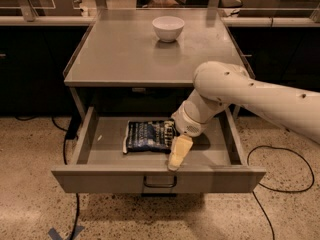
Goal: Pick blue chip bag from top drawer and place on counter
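blue chip bag [148, 136] in top drawer [100, 179], gripper [176, 160] perhaps touching
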{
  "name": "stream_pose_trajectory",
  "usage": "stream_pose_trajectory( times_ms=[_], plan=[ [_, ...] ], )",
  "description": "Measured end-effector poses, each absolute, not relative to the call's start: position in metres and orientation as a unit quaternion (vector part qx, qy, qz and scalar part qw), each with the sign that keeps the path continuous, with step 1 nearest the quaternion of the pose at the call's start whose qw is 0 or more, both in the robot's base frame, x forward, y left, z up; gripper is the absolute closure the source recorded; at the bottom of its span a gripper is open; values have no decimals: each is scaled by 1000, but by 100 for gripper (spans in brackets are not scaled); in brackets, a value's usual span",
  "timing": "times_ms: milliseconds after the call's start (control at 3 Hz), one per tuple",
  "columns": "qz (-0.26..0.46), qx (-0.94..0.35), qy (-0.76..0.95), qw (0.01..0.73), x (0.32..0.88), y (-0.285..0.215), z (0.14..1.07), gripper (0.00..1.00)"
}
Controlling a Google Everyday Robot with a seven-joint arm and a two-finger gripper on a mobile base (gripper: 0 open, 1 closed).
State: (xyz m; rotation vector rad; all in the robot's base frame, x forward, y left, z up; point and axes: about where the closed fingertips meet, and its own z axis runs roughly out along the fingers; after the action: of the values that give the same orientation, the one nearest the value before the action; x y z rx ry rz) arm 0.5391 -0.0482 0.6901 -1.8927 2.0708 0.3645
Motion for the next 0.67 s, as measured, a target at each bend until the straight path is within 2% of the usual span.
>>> stream_pose_trajectory(
  times_ms=[333,667],
  plan=[
    [112,-647,738,155,602,-20,686,0],
    [112,-647,738,155,602,-20,686,0]
  ],
)
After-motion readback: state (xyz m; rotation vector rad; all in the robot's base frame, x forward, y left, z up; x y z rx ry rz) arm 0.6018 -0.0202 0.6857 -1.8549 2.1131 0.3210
